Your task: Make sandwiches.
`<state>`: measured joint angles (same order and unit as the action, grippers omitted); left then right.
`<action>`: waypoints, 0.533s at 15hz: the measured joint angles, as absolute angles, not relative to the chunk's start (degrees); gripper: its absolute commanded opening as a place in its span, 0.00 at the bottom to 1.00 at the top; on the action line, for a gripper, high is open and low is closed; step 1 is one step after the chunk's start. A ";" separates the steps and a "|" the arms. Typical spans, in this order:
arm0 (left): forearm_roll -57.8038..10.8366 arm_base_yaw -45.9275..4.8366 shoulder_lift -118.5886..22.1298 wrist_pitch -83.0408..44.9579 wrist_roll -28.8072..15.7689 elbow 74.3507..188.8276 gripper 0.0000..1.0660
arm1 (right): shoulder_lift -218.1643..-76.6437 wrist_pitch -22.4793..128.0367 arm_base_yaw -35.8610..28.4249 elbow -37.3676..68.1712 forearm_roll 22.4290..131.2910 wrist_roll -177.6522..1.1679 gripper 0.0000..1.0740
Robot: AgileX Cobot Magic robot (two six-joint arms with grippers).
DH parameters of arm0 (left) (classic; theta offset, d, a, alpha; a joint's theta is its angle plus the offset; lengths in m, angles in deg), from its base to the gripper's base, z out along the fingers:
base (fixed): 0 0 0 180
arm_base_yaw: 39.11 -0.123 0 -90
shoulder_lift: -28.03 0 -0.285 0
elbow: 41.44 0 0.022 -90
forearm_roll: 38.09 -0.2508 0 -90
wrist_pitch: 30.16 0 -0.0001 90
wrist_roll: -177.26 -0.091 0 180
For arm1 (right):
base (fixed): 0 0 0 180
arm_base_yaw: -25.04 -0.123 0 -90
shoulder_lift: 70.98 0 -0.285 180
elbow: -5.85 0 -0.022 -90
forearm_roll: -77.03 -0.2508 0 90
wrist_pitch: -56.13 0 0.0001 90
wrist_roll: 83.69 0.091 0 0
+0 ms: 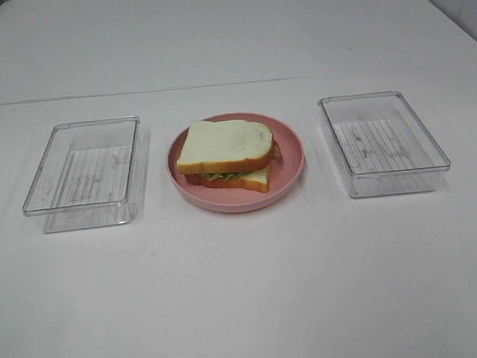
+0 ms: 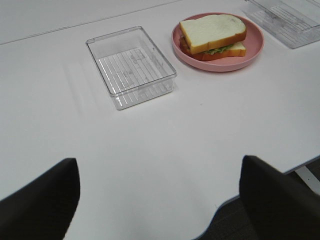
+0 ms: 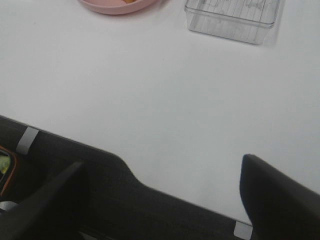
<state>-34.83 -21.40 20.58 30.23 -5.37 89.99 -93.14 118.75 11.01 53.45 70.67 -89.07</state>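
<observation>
One sandwich [image 1: 229, 155] is sitting assembled on the single pink plate [image 1: 291, 175] at the centre of the white surface [image 1: 246, 293], two clear trays flanking it at nine [image 1: 82, 173] and three o'clock [image 1: 383, 140]. Both grippers, left [image 2: 160, 200] and right [image 3: 160, 200], are hanging spread apart, empty, well back. Finishing well probably means keeping clear, leaving the stack undisturbed.

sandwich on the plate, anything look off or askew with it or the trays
Slightly. The sandwich sits on the plate with its top slice twisted and shifted off the bottom one, so the lower slice and lettuce poke out at the front. Both clear trays stand upright and empty. Nothing spilled.
</observation>
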 measured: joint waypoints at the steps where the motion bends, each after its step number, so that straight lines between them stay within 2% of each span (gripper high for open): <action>1: -34.83 -21.40 20.58 30.23 -5.37 89.99 0.78 | -92.57 118.35 11.01 53.73 70.96 -89.07 0.73; 8: -34.66 -21.40 20.58 30.23 -6.18 89.99 0.78 | -92.34 117.61 11.01 53.96 71.76 -89.13 0.73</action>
<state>-34.66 -21.40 20.58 30.23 -6.18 89.99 -92.34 117.61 11.01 53.96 71.76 -89.13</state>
